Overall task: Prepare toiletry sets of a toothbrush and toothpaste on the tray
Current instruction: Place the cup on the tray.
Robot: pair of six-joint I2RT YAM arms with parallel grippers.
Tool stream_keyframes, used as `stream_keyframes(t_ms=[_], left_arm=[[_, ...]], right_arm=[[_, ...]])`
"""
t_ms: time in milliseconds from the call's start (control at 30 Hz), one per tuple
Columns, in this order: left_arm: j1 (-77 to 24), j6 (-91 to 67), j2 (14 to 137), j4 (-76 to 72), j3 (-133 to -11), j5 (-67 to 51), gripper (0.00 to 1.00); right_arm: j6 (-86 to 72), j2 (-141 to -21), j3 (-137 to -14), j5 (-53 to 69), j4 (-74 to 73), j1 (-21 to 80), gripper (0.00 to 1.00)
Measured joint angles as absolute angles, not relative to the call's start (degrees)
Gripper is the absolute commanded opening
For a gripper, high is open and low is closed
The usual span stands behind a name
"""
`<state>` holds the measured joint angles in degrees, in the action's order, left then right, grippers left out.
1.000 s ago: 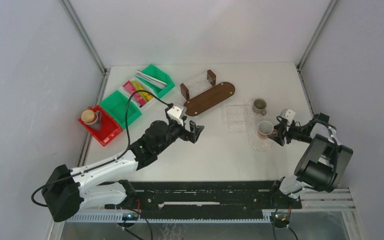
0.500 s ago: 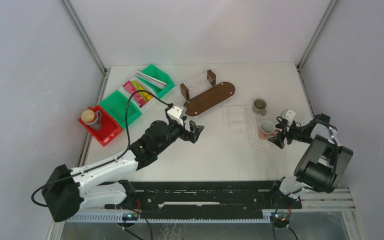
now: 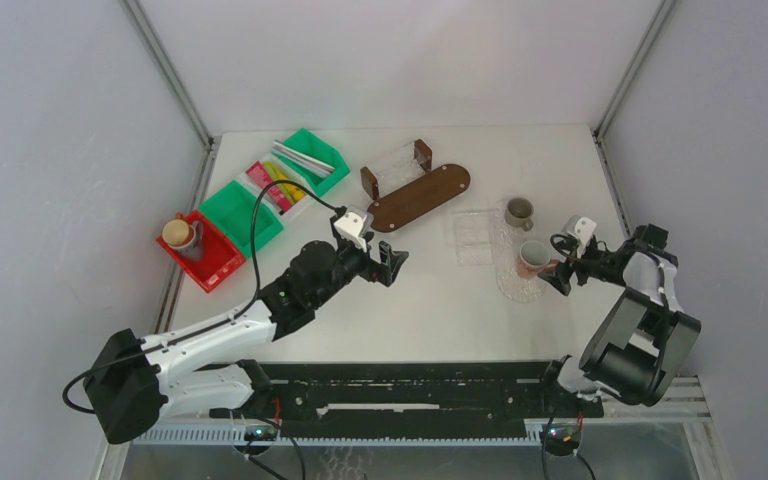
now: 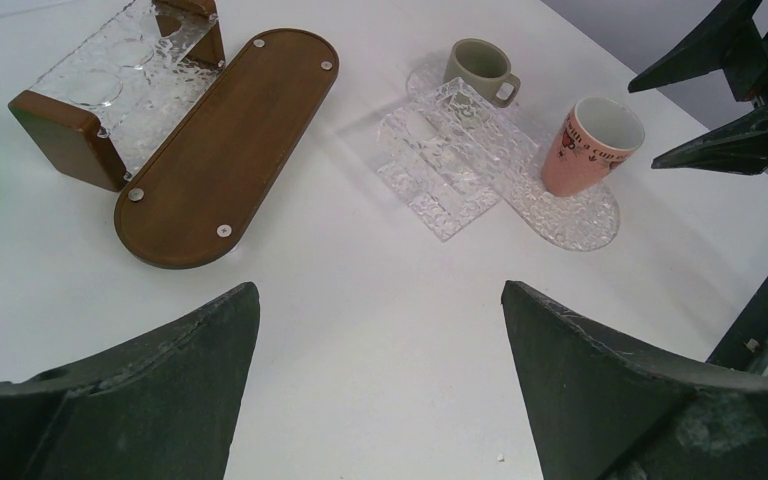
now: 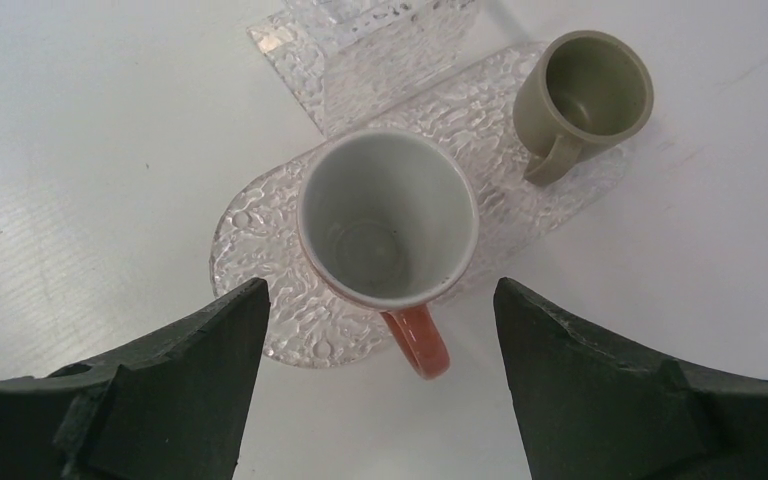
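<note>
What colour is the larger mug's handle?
Orange-red handle, clearest in the right wrist view.

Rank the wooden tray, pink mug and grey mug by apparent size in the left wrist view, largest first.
wooden tray
pink mug
grey mug, though it sits farther from the camera, so that gap is unsure

We find a pink mug [image 5: 388,222] upright and empty on the clear textured tray [image 5: 260,230], its handle reaching past the tray edge. An olive-grey mug [image 5: 582,92] stands upright on the same tray, apart from it. Thin toothbrushes [image 3: 303,158] lie in a green bin [image 3: 332,150]; flat tubes [image 3: 276,185] lie just beside that bin.
</note>
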<state>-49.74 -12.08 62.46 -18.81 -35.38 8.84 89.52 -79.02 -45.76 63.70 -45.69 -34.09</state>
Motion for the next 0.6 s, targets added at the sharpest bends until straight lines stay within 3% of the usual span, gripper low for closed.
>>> stream_keyframes(t_ms=[467,600], left_arm=[[-49.74,-12.08,62.46,-18.81,-35.40,8.84,0.95],[-49.74,-12.08,62.46,-18.79,-35.40,8.82,0.95]], right_arm=[[87.99,-73.80,-45.89,66.57,-49.50,-33.78,0.89],[79.57,-69.28,-45.95,65.43,-47.20,-30.81,0.89]])
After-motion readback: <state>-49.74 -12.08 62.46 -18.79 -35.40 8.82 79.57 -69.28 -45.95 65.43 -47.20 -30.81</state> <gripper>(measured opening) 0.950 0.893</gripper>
